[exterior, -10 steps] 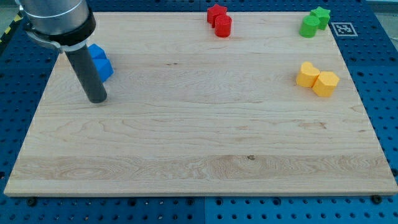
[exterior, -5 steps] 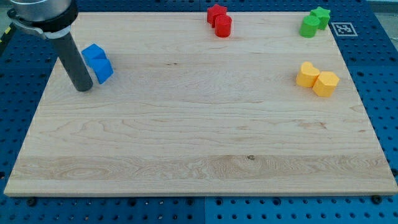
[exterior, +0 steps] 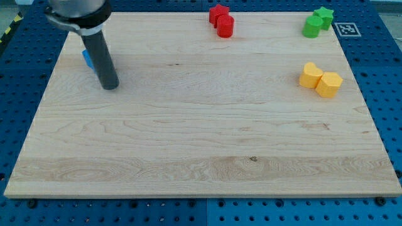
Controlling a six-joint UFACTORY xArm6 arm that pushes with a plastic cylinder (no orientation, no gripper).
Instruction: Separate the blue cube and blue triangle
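Standing near the table's upper-left corner, the rod hides almost all of the blue pair; my tip rests on the wood just below and to the right of them. Only a sliver of blue block shows at the rod's left edge, so cube and triangle cannot be told apart, nor whether they touch. There is no hand on this arm, so no grip state applies. Far right of the tip, along the table's top edge, a red star touches a red cylinder. Further right, two green blocks sit together at the corner, shapes unclear. Below these, two yellow blocks touch.
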